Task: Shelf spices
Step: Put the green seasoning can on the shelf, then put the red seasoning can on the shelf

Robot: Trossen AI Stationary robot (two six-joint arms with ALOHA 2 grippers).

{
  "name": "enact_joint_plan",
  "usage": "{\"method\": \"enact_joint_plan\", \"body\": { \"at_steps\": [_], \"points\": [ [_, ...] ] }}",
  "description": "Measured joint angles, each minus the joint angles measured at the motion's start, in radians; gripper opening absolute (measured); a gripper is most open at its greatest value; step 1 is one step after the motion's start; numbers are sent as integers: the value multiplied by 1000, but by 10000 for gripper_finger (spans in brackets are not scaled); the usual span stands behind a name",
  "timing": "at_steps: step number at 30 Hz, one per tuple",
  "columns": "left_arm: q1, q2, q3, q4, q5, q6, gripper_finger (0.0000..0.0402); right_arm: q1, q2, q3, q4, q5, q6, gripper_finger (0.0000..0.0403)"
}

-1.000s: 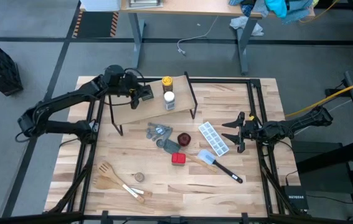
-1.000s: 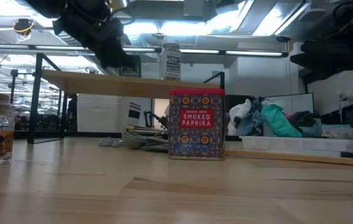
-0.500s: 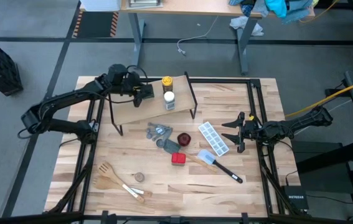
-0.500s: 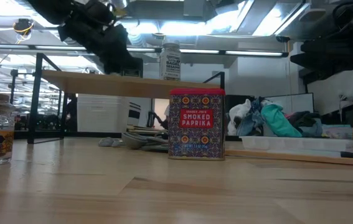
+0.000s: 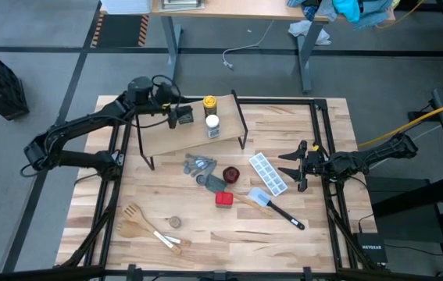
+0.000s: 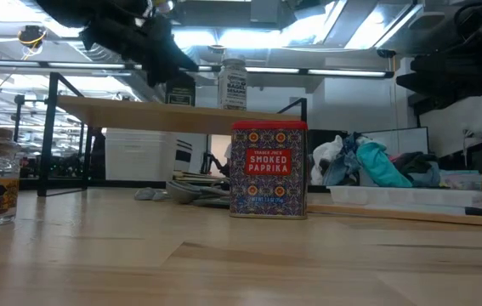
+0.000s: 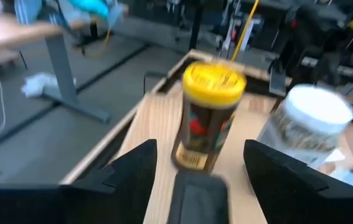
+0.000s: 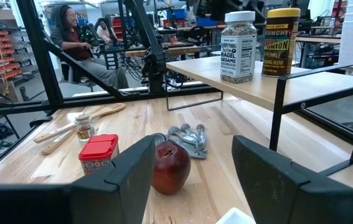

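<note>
My left gripper (image 5: 173, 115) is open over the left part of the shelf (image 5: 194, 136). The dark grey tin (image 7: 198, 194) stands on the plank between its fingers, untouched, and shows below the gripper in the low view (image 6: 181, 90). Just beyond stand the yellow-capped jar (image 7: 208, 115) and the white-capped jar (image 7: 307, 127), both upright on the plank. The red tin (image 5: 223, 199) and the tiny jar (image 5: 174, 222) stand on the tabletop. My right gripper (image 5: 295, 165) waits open near the table's right edge.
On the tabletop in front of the shelf lie grey measuring spoons (image 5: 200, 165), a dark-red apple (image 5: 230, 174), a clear ice tray (image 5: 269, 173), a black-handled spatula (image 5: 274, 205) and wooden utensils (image 5: 147, 226). Black frame rails (image 5: 320, 148) run along both table sides.
My left gripper has let go of the dark grey tin, risen off it and drawn back a little toward the table's far-left corner. The tin stays standing on the shelf plank beside the two jars.
</note>
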Motion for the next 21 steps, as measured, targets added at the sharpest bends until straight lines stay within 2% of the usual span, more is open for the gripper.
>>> {"method": "enact_joint_plan", "body": {
  "at_steps": [4, 9, 15, 21],
  "points": [
    [0, -64, 0, 35, 0, -5, 234, 0, 0, 0, 0, 0, 1, 221],
    [-12, -178, 0, 2, 0, -36, 235, 0, 0, 0, 0, 0, 1, 221],
    [-64, -342, 2, -188, 2, -112, 235, 0, 0, 0, 0, 0, 1, 221],
    [-180, -475, 2, -409, 1, -198, 235, 0, 0, 0, 0, 0, 1, 221]
  ]
}}
